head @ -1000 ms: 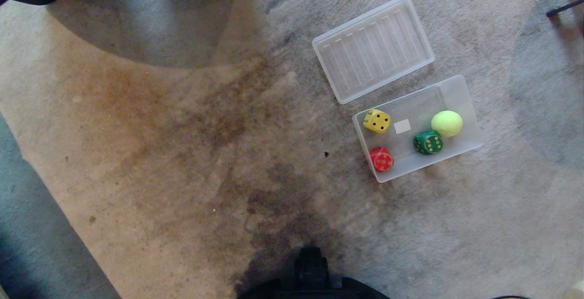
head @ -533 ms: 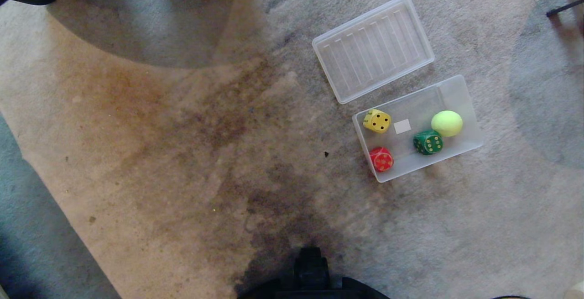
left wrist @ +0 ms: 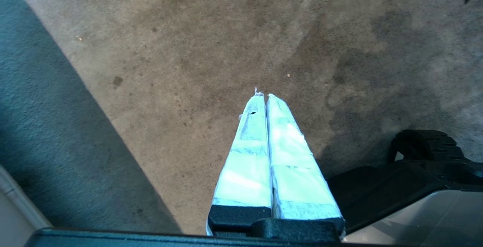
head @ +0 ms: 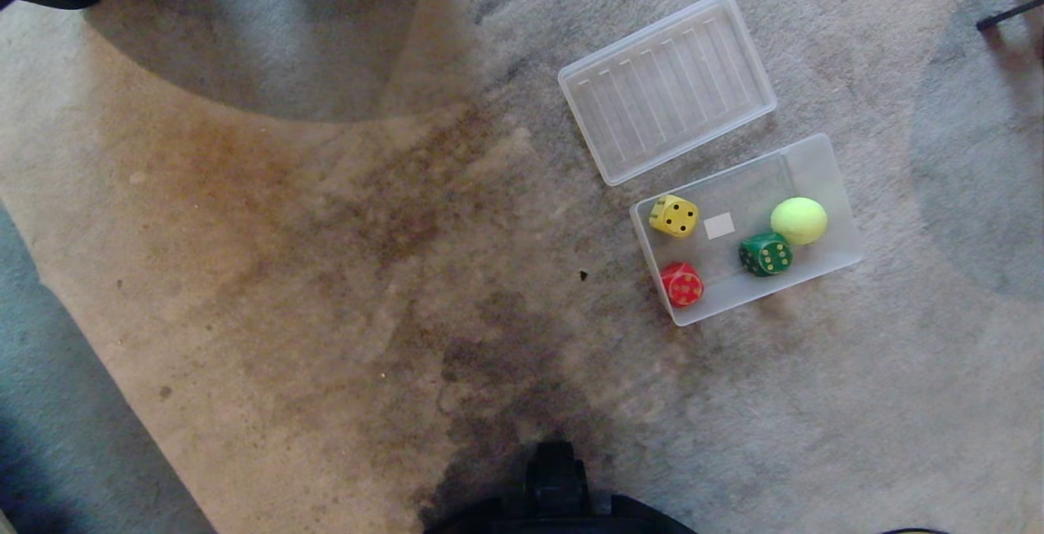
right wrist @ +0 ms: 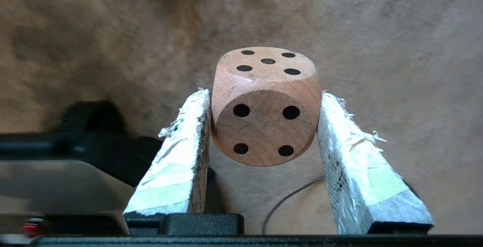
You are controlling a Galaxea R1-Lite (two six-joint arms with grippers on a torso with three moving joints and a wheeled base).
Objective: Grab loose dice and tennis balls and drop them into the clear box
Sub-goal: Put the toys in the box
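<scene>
The right hand point(right wrist: 264, 100) clamps the tan die point(right wrist: 265, 105) above open carpet point(head: 326, 273). The left hand point(left wrist: 263, 98) is closed, empty. The clear box point(head: 840, 191) sits beside its lid point(head: 667, 86), holding a yellow die point(head: 674, 216) and tennis ball point(head: 798, 220).

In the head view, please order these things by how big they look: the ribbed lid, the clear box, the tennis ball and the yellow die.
1. clear box
2. ribbed lid, a little smaller in outline
3. tennis ball
4. yellow die, slightly smaller than the ball

All four rest at carpet level, so nearness to the camera hardly distorts this.
</scene>
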